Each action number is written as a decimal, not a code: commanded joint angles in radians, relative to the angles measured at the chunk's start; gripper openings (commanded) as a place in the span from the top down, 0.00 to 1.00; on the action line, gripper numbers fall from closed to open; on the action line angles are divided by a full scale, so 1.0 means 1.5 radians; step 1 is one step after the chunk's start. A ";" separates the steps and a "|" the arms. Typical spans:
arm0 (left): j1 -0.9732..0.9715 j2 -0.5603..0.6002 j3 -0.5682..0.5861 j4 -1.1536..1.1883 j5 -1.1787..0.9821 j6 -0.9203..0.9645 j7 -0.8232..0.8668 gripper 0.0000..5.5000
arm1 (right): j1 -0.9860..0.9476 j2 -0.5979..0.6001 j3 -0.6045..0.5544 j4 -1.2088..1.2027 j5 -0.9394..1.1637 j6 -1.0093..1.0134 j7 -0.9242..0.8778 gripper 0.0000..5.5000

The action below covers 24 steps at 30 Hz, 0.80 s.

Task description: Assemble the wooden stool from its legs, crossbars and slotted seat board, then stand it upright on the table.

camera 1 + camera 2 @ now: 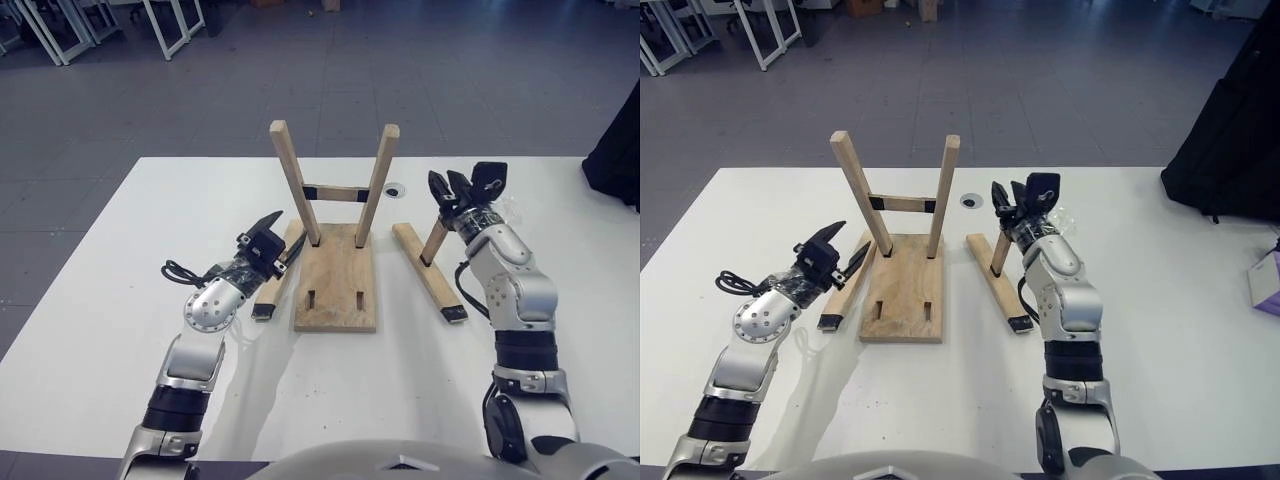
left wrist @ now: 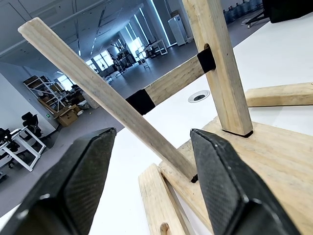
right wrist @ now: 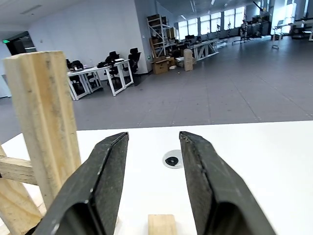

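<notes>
The stool's seat board (image 1: 336, 285) lies flat just beside the left gripper (image 1: 286, 230), with two legs (image 1: 295, 180) standing in it. Both grippers are partly open and hold nothing. A loose leg (image 1: 272, 285) lies just below the left gripper, and another (image 1: 428, 270) lies close under the right gripper (image 1: 446, 185). I would grasp one near its middle and keep it straight over the free slots (image 1: 312, 299).

The left hand (image 1: 288, 232) covers the far part of the loose leg (image 1: 268, 293) lying under it. Beneath the right hand (image 1: 443, 182), the upper end of the short crossbar (image 1: 434, 243) is hidden behind that hand.
</notes>
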 commanded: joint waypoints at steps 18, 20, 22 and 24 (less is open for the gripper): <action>0.058 -0.011 0.011 -0.053 0.006 0.024 0.031 0.49 | 0.250 -0.121 0.071 -0.187 0.002 0.226 0.062 0.43; 0.058 -0.013 0.010 -0.054 0.008 0.024 0.034 0.49 | 0.231 -0.121 0.091 -0.195 -0.011 0.251 0.053 0.43; 0.062 -0.017 0.008 -0.056 0.011 0.023 0.039 0.49 | 0.219 -0.131 0.110 -0.195 -0.025 0.274 0.051 0.43; 0.065 -0.021 0.005 -0.056 0.014 0.023 0.043 0.49 | 0.209 -0.143 0.127 -0.184 -0.041 0.289 0.053 0.43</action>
